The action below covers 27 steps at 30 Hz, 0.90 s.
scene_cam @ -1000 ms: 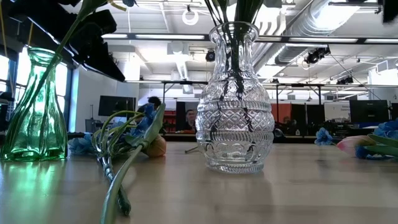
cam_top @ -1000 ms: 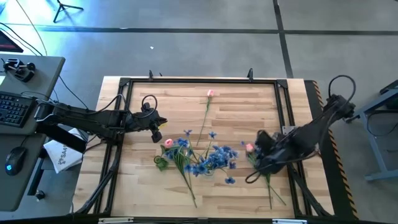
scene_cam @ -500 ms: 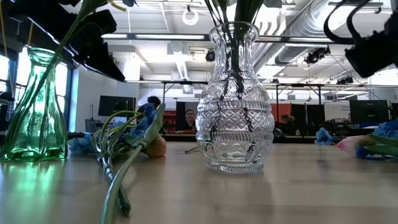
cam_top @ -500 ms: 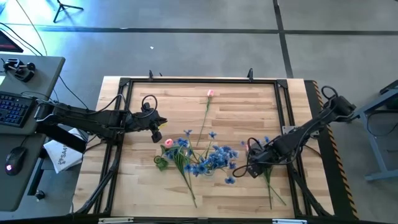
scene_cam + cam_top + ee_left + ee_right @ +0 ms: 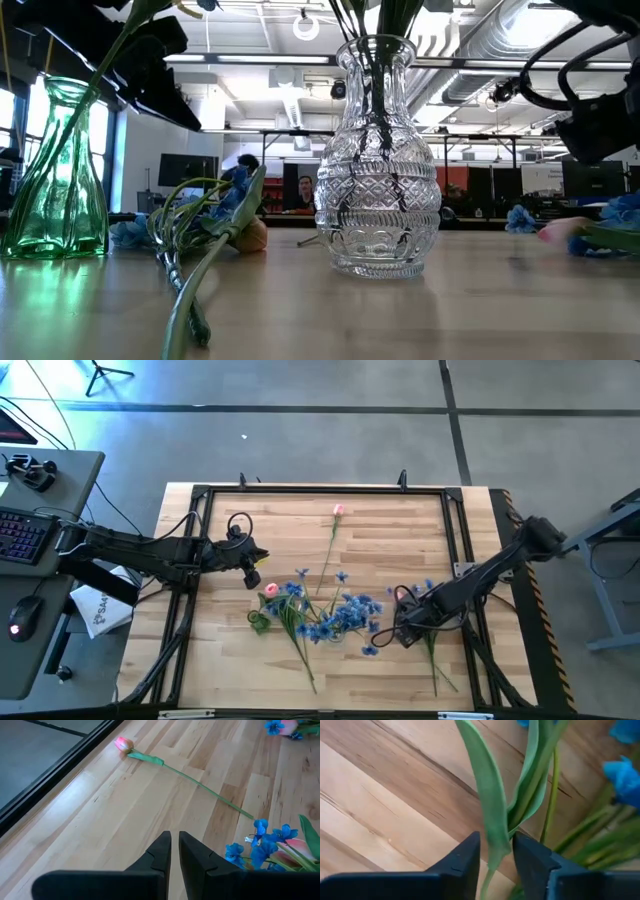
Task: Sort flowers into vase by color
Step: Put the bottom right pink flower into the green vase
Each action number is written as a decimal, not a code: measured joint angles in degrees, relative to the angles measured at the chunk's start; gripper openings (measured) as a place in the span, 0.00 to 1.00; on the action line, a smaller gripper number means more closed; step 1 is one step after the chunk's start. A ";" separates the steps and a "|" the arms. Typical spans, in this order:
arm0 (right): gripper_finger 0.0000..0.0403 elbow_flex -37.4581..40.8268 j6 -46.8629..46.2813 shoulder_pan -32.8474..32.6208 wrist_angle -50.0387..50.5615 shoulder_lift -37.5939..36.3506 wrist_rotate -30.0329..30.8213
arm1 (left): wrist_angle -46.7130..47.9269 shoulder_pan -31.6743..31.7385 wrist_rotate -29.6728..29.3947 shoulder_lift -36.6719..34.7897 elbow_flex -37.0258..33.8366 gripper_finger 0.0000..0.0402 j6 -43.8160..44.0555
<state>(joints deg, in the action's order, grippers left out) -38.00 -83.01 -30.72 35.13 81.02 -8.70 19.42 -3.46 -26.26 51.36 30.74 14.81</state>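
A clear cut-glass vase [image 5: 379, 170] holds dark stems, and a green vase [image 5: 55, 175] holds one stem. Blue flowers [image 5: 338, 615] bunch at the table's middle, with a pink bud [image 5: 270, 590] beside them. One pink flower [image 5: 338, 510] lies alone toward the far edge. More flowers [image 5: 428, 645] lie at the right. My right gripper [image 5: 496, 865] points down over them, open, with a green leaf [image 5: 490, 810] and its stem between the fingers. My left gripper [image 5: 175, 855] hangs shut and empty left of the bunch.
A black frame [image 5: 320, 490] runs around the wooden table top. A flower with a peach bud [image 5: 250, 236] lies flat between the two vases. Bare wood lies along the far side [image 5: 400, 530] and near the front left corner [image 5: 220, 670]. A desk with a keyboard [image 5: 20, 530] stands left of the table.
My right gripper has come down from well above the table onto the flowers at the right. It has shifted a little toward the table's near side and tipped to point more steeply down. The flowers lie as before.
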 joint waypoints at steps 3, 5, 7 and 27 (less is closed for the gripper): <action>0.18 0.00 1.18 0.00 -1.26 1.40 1.09 | 0.00 0.00 0.00 0.02 0.00 0.06 0.02; 0.12 0.00 2.34 0.00 -1.21 2.08 1.21 | 0.00 0.00 0.00 0.01 0.00 0.06 0.02; 0.06 -0.05 3.67 0.00 -1.16 2.52 1.05 | -0.01 0.00 0.00 0.02 0.00 0.06 0.04; 0.00 0.02 33.49 0.32 -12.52 -19.30 42.15 | -7.31 -0.15 0.03 0.02 -0.07 0.06 -3.87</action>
<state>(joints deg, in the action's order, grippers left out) -37.98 -49.52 -30.40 22.62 61.72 33.45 12.11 -3.62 -26.23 51.37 30.68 10.94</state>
